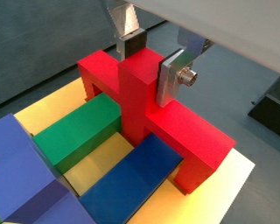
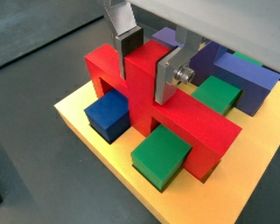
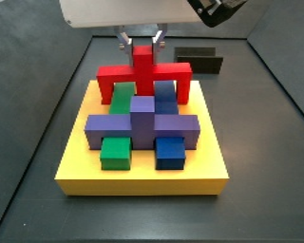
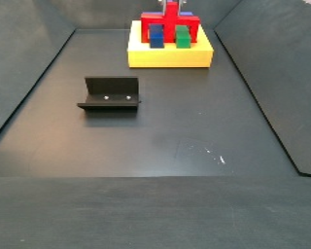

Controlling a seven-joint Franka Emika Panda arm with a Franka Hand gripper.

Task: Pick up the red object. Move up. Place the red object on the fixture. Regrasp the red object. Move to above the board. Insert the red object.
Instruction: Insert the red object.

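Note:
The red object (image 3: 144,74) stands upright on the yellow board (image 3: 142,180), at its far edge, with its legs down beside a green block (image 1: 78,131) and a blue block (image 1: 130,179). My gripper (image 3: 142,43) is directly above it, and its silver fingers (image 1: 168,83) clamp the two sides of the central stem. In both wrist views the stem fills the gap between the pads, and the gripper (image 1: 150,74) (image 2: 145,79) is shut on the red object (image 2: 201,127). The black fixture (image 4: 110,93) stands empty on the floor, well away from the board (image 4: 165,58).
A purple cross-shaped block (image 3: 142,123) lies mid-board, with a green block (image 3: 115,152) and a blue block (image 3: 171,152) in front of it. The fixture (image 3: 199,59) sits behind the board to the right. Dark walls enclose the grey floor.

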